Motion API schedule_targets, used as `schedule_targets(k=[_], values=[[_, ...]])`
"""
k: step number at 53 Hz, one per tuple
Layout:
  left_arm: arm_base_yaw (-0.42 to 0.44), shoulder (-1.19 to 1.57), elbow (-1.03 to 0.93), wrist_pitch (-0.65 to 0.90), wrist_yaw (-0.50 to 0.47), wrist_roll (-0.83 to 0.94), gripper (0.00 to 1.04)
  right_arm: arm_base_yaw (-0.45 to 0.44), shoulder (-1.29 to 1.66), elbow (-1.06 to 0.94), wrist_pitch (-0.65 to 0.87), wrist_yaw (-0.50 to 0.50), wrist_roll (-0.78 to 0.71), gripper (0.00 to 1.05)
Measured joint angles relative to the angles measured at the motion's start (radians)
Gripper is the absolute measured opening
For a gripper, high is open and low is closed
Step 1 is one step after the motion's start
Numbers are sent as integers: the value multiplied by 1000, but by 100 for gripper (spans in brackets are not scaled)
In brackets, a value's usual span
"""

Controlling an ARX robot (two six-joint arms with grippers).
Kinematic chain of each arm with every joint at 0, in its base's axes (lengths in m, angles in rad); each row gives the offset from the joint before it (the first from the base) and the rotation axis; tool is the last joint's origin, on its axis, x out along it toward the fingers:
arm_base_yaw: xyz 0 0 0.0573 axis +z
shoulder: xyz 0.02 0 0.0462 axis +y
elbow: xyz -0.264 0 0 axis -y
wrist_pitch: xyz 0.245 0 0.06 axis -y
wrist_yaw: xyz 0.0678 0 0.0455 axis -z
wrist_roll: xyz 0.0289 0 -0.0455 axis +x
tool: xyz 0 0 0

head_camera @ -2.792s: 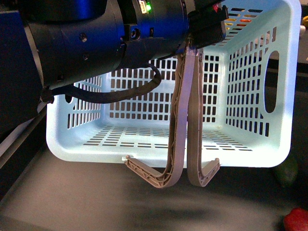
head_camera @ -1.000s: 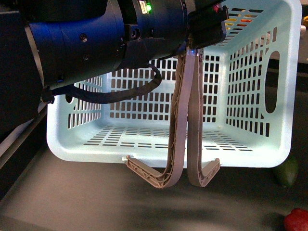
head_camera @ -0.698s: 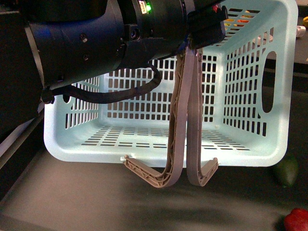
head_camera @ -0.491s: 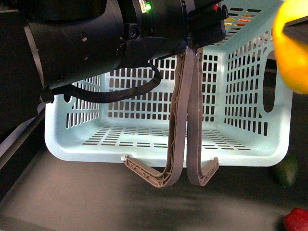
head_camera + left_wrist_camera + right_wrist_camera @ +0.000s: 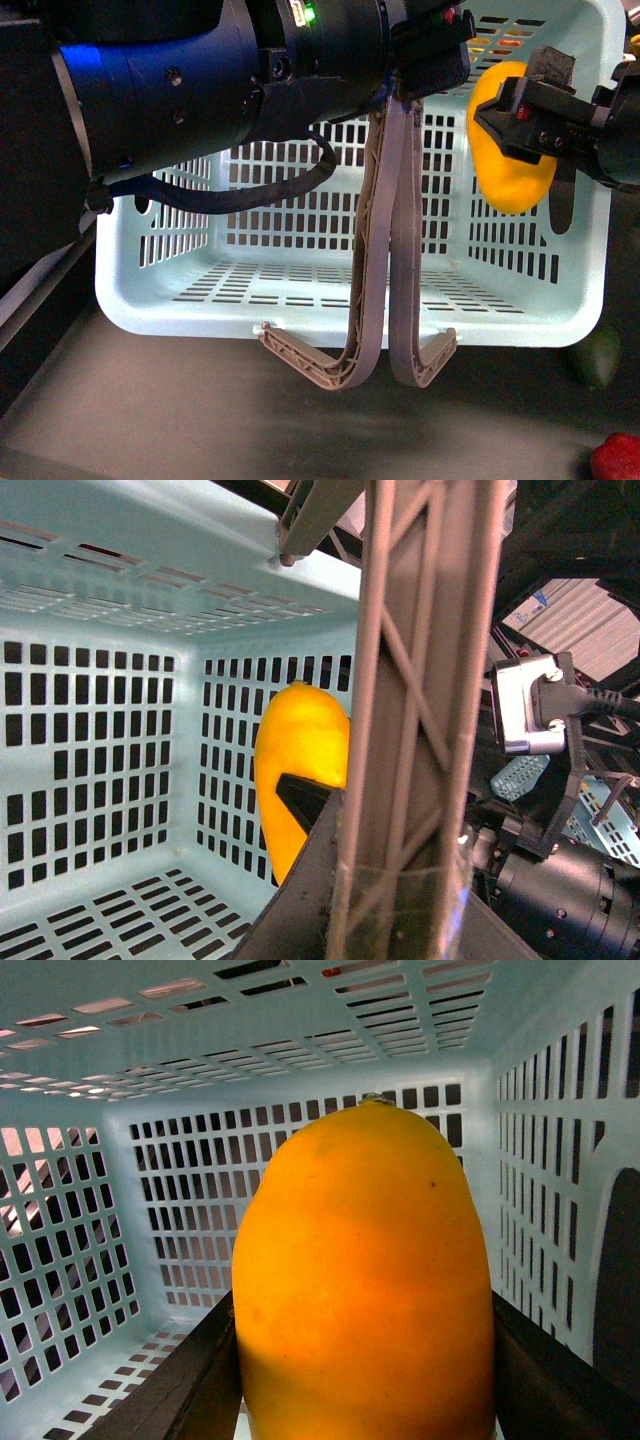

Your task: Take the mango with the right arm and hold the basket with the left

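left arm (image 5: 200, 90): bulky black and dark-blue cylinder, fills the upper left of the front view, reaches over the basket.
basket (image 5: 330, 325): pale aqua, slotted walls and floor, opening up, hangs by its handles above the table; oval grip hole in the right wall. Walls also seen in the left wrist view (image 5: 90, 710) and right wrist view (image 5: 100, 1190).
table (image 5: 150, 420): dark surface under and in front of the basket.
handles (image 5: 385, 270): two grey-brown swing handles, both raised and meeting at the top; one runs close past the left wrist camera (image 5: 420, 680), clear tape wrapped low on it.
left gripper (image 5: 430, 50): black block at the top of the handles, clamped on both where they meet.
right gripper (image 5: 515, 115): black, comes in from the right edge, closed around the mango; dark fingers (image 5: 185, 1385) on either side of the fruit.
mango (image 5: 510, 185): smooth yellow-orange, held in the right gripper inside the basket near its right wall, up off the floor; also (image 5: 300, 750), (image 5: 365, 1280).
cable (image 5: 250, 195): black loop under the left arm.
green fruit (image 5: 598, 355): dark green, on the table just outside the basket's near right corner.
red object (image 5: 615, 458): cut off at the bottom right corner, kind unclear.
green light (image 5: 308, 14): lit, on the left arm.
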Motion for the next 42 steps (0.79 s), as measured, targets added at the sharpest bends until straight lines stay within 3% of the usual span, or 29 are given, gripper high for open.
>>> schedule_targets(k=[3,14,27,42], values=[[0,0,0,0,0,1,7,2,3,2,6,0,10,73],[0,0,0,0,1,2,7,-7,-51,-16,20,-14,32,99],[-2,7,0,-6,-1,0,7,-68,-270,-126,-2,-32,38,97],[-1,7,0,-6,-3,1,7,-232,-633,-290,-184,-73,16,97]])
